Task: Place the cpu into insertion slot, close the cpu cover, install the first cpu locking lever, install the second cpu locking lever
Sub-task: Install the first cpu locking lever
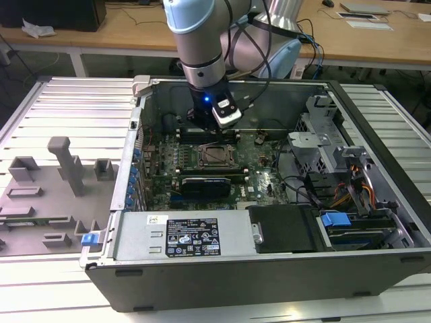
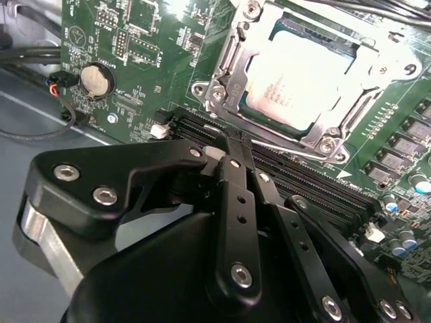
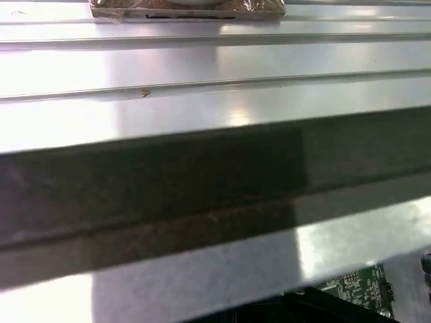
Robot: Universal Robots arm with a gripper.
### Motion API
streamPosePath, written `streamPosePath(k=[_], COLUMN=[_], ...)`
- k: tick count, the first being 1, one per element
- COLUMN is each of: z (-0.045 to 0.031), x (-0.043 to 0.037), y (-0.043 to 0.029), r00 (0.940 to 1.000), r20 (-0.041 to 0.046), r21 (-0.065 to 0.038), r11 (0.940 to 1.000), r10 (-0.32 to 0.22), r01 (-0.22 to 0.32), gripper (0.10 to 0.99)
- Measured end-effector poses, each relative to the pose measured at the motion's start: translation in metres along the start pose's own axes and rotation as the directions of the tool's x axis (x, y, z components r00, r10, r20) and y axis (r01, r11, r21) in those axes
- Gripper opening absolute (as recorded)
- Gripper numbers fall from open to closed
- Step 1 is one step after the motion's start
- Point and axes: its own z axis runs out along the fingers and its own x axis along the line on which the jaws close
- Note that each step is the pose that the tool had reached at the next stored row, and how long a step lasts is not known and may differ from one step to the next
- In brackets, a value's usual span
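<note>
- The open computer case (image 1: pixel 269 269) lies on its side on the ribbed metal worktop (image 1: pixel 74 108), and serves here as the landmark.
- Inside the case, the green motherboard (image 1: pixel 259 161) covers the floor; the insertion slot (image 1: pixel 217 156) sits near the board's middle.
- In the second wrist view the cpu (image 2: pixel 296 81) lies flat in the insertion slot (image 2: pixel 236 50), its pale metal top facing up.
- The cpu cover (image 2: pixel 323 138) is down around the chip, its silver frame bordering the chip on all visible sides, with screws at the frame corners.
- A thin metal locking lever (image 2: pixel 286 149) runs along the frame edge nearest the end effector; whether it is latched cannot be told.
- The arm (image 1: pixel 199 47) reaches down into the case from its rear wall, with the end effector (image 1: pixel 202 124) just behind the insertion slot, above the black memory slots (image 2: pixel 316 192).
- The end effector (image 2: pixel 229 151) is clenched: its black fingers (image 2: pixel 236 202) meet at the tips and grasp nothing, with the tips just beside the cover's near edge.
- A round coin battery (image 2: pixel 96 79) sits on the motherboard, apart from the socket.
- A black graphics card (image 1: pixel 205 185) lies in front of the insertion slot, toward the case's power supply (image 1: pixel 182 235).
- Grey fixture blocks (image 1: pixel 64 175) stand on the worktop outside the case, on the exterior view's left.
- The first wrist view shows a ribbed metal surface (image 3: pixel 202 74) and a corner of green board (image 3: pixel 357 286).
</note>
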Motion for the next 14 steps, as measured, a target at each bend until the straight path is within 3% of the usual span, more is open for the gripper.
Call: streamPosePath(k=[5, 9, 14], z=[0.0010, 0.0070, 0.0100], x=[0.0024, 0.0040, 0.0046], y=[0.0026, 0.0026, 0.0009], r00=[0.9998, 0.9966, 0.9956], r20=[0.0033, 0.0126, 0.0142], r21=[0.005, 0.019, 0.022], r11=[0.9998, 0.9965, 0.9955], r10=[0.022, 0.082, 0.092], r01=[-0.022, -0.082, -0.092], gripper=[0.106, 0.106, 0.106])
